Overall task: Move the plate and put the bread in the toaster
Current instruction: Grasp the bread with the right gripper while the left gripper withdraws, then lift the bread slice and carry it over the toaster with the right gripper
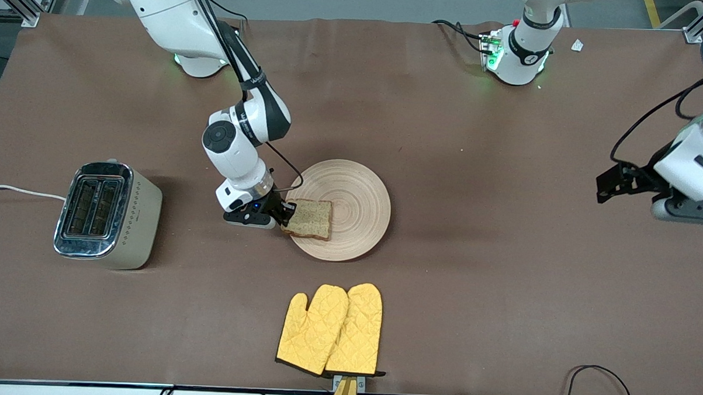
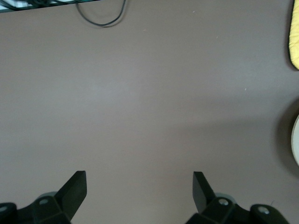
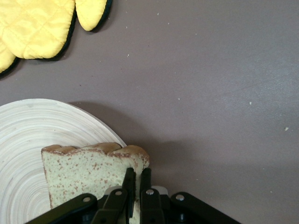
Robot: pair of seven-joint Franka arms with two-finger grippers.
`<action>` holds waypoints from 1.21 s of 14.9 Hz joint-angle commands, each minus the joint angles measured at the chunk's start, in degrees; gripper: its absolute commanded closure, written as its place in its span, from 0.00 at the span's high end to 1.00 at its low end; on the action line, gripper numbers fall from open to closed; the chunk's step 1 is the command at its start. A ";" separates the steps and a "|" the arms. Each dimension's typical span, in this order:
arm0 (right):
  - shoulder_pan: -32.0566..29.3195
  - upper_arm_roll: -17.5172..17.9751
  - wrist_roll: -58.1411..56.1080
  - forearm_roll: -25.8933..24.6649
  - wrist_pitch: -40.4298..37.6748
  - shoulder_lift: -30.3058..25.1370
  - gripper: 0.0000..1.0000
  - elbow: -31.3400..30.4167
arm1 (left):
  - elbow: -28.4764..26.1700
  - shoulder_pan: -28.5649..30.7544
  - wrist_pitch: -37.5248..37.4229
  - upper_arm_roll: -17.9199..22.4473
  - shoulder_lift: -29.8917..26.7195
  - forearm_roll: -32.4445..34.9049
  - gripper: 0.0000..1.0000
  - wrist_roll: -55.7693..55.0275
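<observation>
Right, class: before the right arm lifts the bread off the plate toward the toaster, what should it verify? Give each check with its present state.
1. Right gripper clamped on the bread edge: ok.
2. Grip deep enough to hold through the lift: cannot tell.
3. Plate lying flat on the table: ok.
4. Toaster slots facing up and empty: ok.
5. Left gripper waiting open at its own end of the table, out of the path: ok.
6. Oven mitts nearer the camera, off the route: ok.
</observation>
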 commanded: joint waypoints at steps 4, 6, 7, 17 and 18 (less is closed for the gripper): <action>-2.18 -0.76 5.32 0.59 -23.90 -1.66 0.00 10.71 | -6.14 -4.73 -5.73 5.20 -9.87 -2.52 1.00 -2.39; -2.45 -2.77 8.14 -1.15 -35.53 -1.66 0.00 17.75 | -5.97 -4.39 -6.80 5.04 -9.79 -2.96 1.00 -3.73; -2.53 -4.18 8.15 -3.60 -40.01 -1.66 0.00 20.48 | -5.79 -4.39 -6.80 5.04 -9.53 -2.96 1.00 -3.73; -6.31 -6.13 4.90 -34.46 -69.14 -2.53 0.00 30.35 | -5.53 -4.30 -7.76 5.13 -9.70 -3.84 1.00 -1.45; -6.31 -6.13 4.46 -36.22 -70.63 -3.23 0.00 30.18 | -5.53 -4.22 -8.03 5.13 -9.70 -3.84 1.00 -1.44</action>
